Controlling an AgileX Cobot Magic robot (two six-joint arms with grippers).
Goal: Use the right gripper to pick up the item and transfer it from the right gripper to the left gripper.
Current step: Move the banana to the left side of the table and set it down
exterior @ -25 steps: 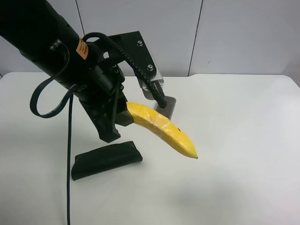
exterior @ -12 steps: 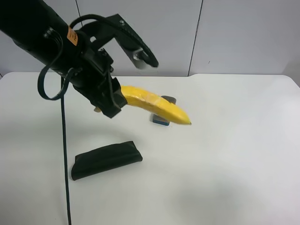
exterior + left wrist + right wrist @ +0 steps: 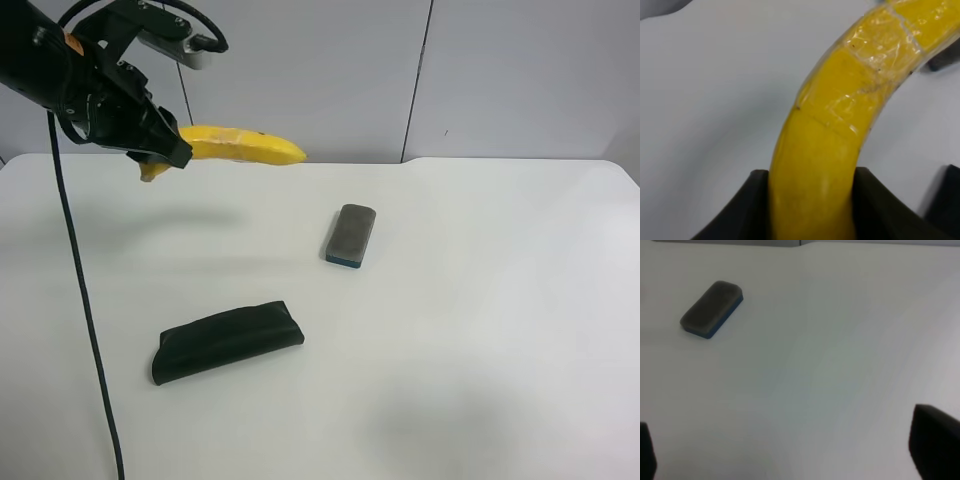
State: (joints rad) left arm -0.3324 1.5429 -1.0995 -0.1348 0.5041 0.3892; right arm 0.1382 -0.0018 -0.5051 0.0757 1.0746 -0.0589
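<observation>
Left tool (image 3: 158, 152) has swung the banana (image 3: 243, 146) up and away since a second ago. It's clamped near one end, high above the worktop (image 3: 500, 320). My right tool (image 3: 790, 447) sits wide, empty. I'd mark the handover done.

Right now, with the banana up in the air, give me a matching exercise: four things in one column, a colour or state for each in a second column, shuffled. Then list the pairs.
1. banana
2. eraser
3. pouch
4. right gripper

A. open, holding nothing
B. grey top, blue base
C. clamped in the left gripper, off the table
D. dark, long, lying flat

Pairs: 1-C, 2-B, 3-D, 4-A.
</observation>
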